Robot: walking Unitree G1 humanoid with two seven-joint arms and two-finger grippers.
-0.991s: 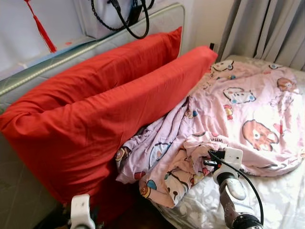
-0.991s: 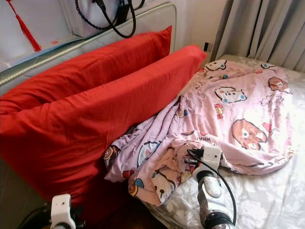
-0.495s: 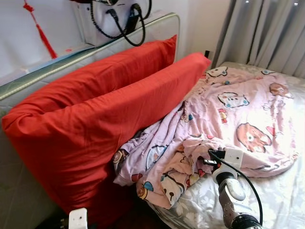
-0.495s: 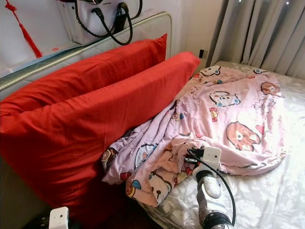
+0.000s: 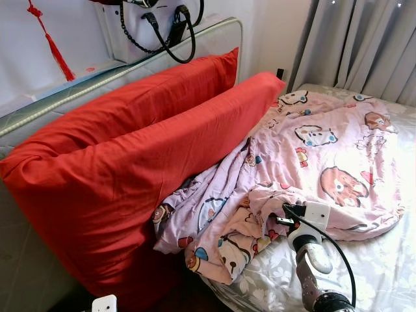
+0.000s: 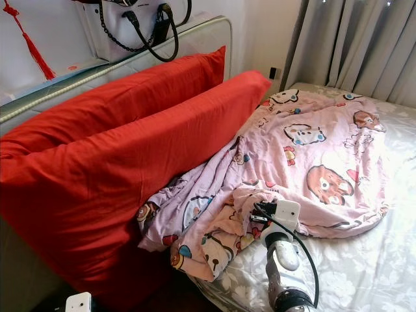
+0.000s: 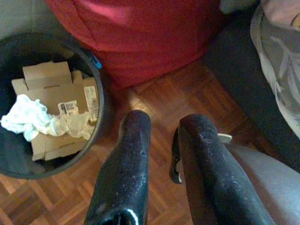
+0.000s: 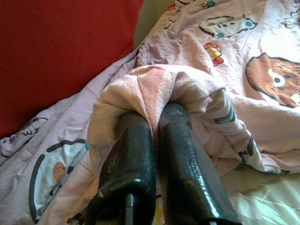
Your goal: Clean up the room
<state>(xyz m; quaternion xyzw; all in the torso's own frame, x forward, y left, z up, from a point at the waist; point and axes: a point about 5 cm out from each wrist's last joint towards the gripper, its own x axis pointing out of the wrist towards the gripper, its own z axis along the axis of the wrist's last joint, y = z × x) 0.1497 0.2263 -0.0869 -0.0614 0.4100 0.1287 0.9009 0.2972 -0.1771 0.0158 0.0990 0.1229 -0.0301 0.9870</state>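
A pink cartoon-print blanket [image 5: 325, 143] lies crumpled across the bed, its near edge bunched against the red pillows. My right gripper [image 8: 157, 112] is shut on a fold of that blanket; the cloth bulges up beyond the fingertips. In the eye views the right gripper [image 5: 281, 222] sits at the blanket's near edge, above the grey floral sheet [image 5: 383, 273]. My left gripper [image 7: 161, 124] hangs low beside the bed over the wooden floor, its fingers a little apart with nothing between them.
Two long red pillows [image 5: 130, 162] lean on the padded headboard [image 5: 130, 68]. A black-and-white handbag [image 5: 159, 23] stands on the ledge behind. Grey curtains [image 5: 364, 45] hang at the far right. A black bin [image 7: 101, 93] with cardboard and tissue stands on the parquet floor [image 7: 154, 98].
The camera has shifted a little. My left wrist has sunk toward the bottom edge of the eye views. The right gripper stays shut on the blanket fold.
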